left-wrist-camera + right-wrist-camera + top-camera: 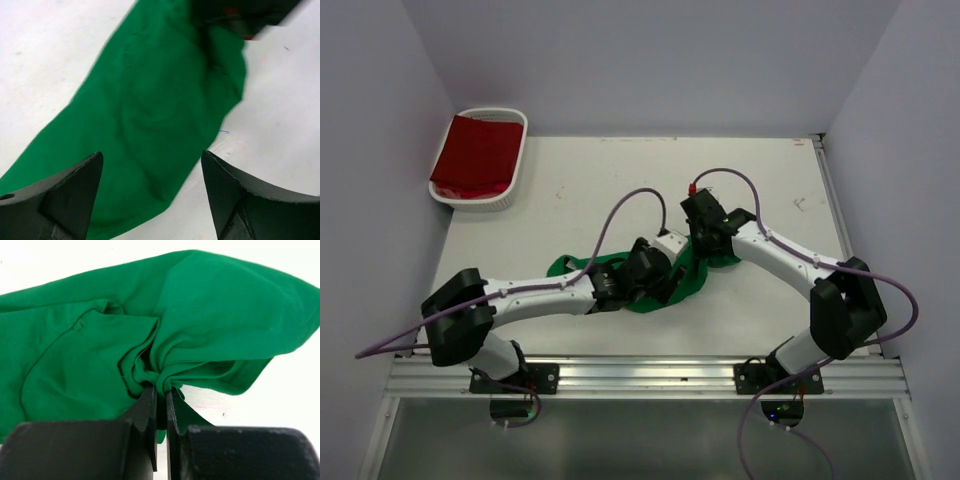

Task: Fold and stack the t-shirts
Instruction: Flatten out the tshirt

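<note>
Markings: faint pen-like marks on the white bench [590,185] are too small to read. A line of stitching on the cloth shows in the right wrist view only.

Task items: the bright green cloth t-shirt [688,285] lies crumpled at lower centre of the overhead frame, largely under both arms. The dark red cloth t-shirt [475,155] lies flat inside the white slatted plastic basket [470,201] at the upper left of the frame, well apart from the green one.

Left arm: reaches from lower left across to centre frame, low over the bench. The left tool [151,154] stands wide apart, one finger either side of the green cloth below it, with nothing gripped. Whether the tips touch the cloth cannot be told.

Right arm: reaches from lower right up and in to centre, wrist turned downward. The right tool [161,392] is closed to a narrow slit, pinching a gathered bunch of the green cloth.

View differences: the overhead view hides both tools' tips behind the arms. The left wrist view shows the right arm's dark body at its upper right, on the cloth. Only the overhead view shows the basket and the purple-grey cable [620,215].
</note>
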Motion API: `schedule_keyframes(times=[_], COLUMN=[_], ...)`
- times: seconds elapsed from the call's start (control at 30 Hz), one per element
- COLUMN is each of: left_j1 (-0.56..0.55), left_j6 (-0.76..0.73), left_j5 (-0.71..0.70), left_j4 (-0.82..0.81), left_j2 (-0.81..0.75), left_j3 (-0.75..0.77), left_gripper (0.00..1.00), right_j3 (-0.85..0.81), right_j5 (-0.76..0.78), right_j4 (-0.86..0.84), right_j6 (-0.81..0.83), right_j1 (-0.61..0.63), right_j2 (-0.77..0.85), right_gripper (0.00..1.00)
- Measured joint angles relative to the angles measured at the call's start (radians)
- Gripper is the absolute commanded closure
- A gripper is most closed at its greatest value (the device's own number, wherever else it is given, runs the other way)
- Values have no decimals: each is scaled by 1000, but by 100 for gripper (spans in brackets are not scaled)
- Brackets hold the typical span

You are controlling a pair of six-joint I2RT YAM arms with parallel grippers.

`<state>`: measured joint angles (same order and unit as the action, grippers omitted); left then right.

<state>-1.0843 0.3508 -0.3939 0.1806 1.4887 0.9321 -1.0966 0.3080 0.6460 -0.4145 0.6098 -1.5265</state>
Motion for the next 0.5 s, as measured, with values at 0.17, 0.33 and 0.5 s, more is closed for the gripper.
schedule_keyframes(times=[0.17,0.33,0.5], left_j1=[-106,-142,-148], left_j6=[-90,-140,-171], left_j5=[3,-12,-37], left_j4=[-70,-111,-178], left_j2=[118,180,204], left_j3=[24,18,-1], left_gripper=[21,24,27], right_j3=[9,9,9], right_j5=[-14,-16,-18], right_j4=[-13,-18,-19], right_j6=[-5,-6,-6], right_j1=[0,0,-2], right_j2=[-25,-25,-25], right_gripper=[100,100,100])
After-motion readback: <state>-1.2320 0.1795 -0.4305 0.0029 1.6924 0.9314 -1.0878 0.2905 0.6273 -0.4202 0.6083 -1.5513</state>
